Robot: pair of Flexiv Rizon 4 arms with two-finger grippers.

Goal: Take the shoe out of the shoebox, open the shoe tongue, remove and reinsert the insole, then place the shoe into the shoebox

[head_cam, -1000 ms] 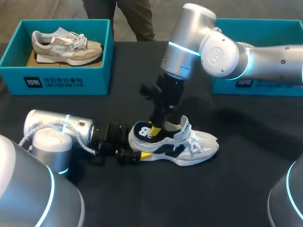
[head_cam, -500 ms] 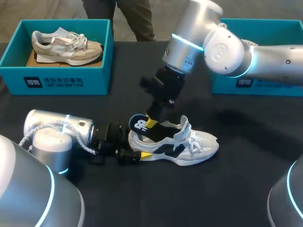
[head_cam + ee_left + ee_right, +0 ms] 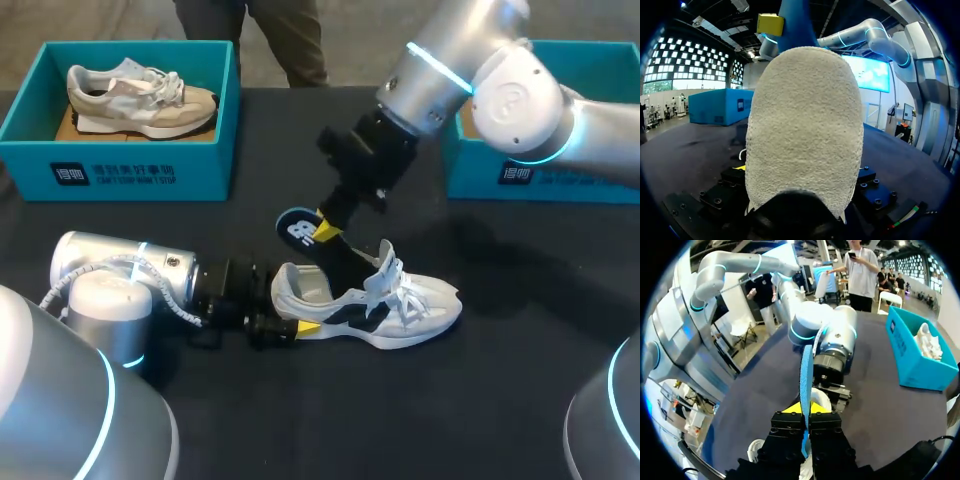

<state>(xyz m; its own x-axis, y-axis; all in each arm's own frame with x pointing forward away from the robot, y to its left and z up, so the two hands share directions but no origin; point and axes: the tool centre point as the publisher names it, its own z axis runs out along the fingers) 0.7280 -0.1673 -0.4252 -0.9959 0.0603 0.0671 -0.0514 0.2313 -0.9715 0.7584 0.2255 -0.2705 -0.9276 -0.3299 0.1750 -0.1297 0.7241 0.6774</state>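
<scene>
The white shoe stands upright on the dark surface at about 6 o'clock from the centre. Its toe points to 3 o'clock, its heel to 9 o'clock, and its tongue is pulled up. It has a dark panel on its side.

The right arm comes in from 2 o'clock. The right claw is clenched on the insole, above and just to 11 o'clock of the shoe's opening. The insole is dark blue and slants. Its heel end is raised towards 10 o'clock and carries a white NB logo. Its other end reaches down into the opening behind the tongue. In the right wrist view the insole stands edge-on, pinched between the two yellow tips of the right claw.

The left arm lies low along the surface from 8 o'clock, with the left claw at the shoe's heel. In the left wrist view the heel is right against the camera, and it cannot be told whether this claw is gripping or released.

The left shoebox is teal. It sits at 10 o'clock and holds a beige shoe lying toe to 3 o'clock. The right shoebox, also teal, sits at 2 o'clock behind the right arm. Each box has a small white logo and lines of dark print on its front wall, not legible here.
</scene>
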